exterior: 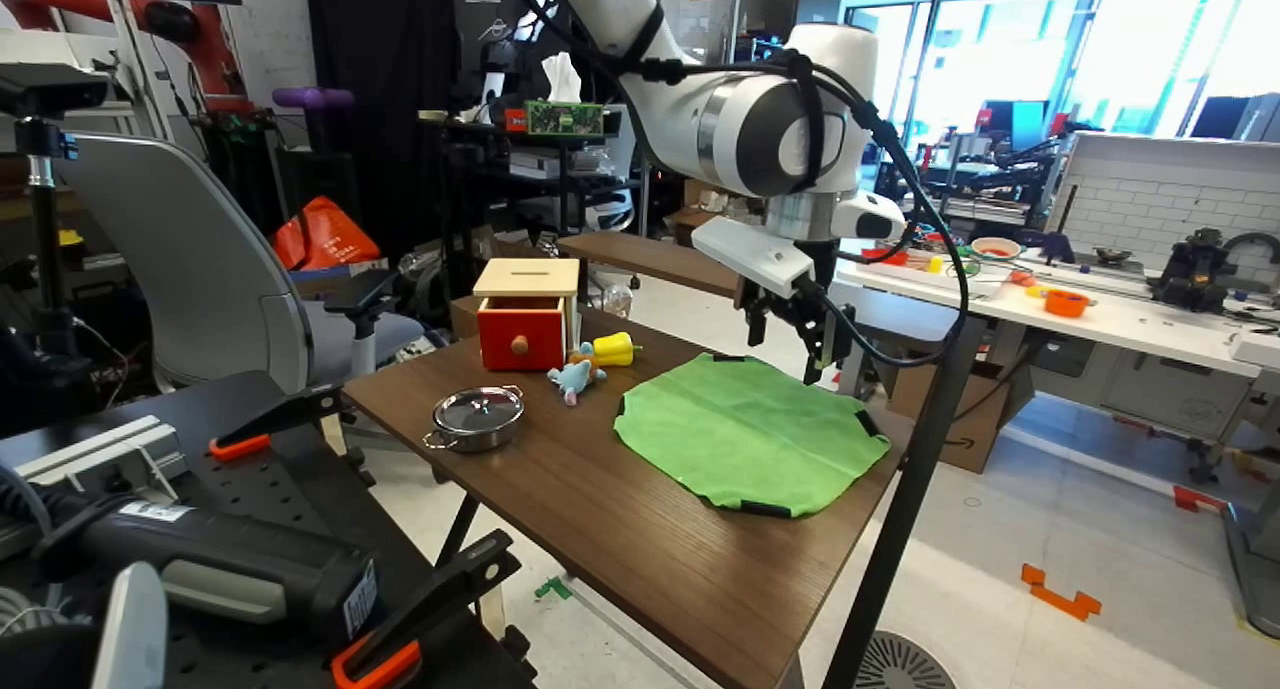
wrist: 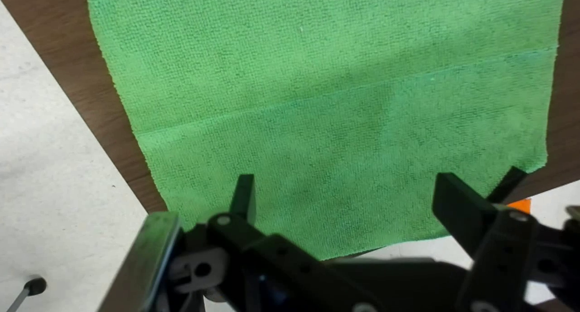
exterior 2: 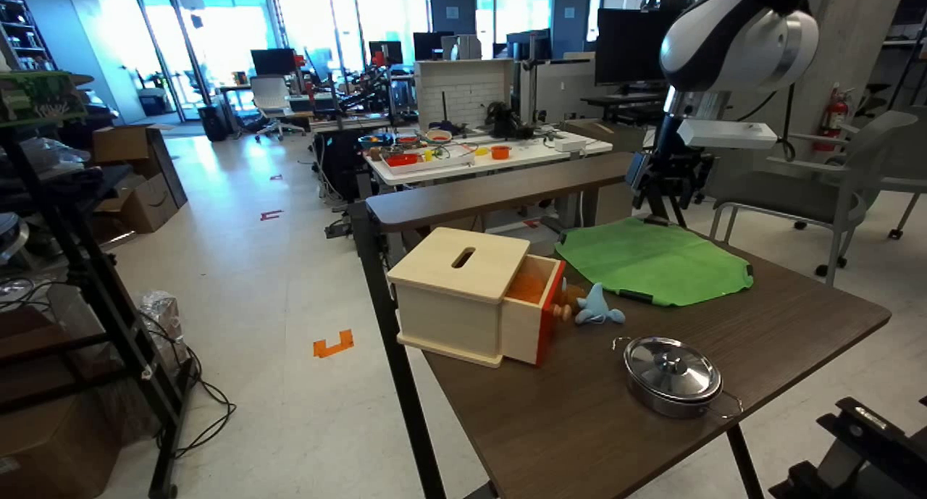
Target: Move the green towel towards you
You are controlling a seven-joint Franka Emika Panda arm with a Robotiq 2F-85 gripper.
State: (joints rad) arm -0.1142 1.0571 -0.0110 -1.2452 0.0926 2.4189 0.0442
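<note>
The gripper (wrist: 345, 180) hangs with its fingers spread over one edge of the green towel (exterior: 745, 434), which lies flat on the brown table (exterior: 600, 499) (a lidded pot (exterior 2: 673, 372) sits there too).

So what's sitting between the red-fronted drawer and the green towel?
A blue soft toy, in both exterior views; a yellow pepper-shaped piece, in an exterior view; and something brown, partly hidden.
</note>
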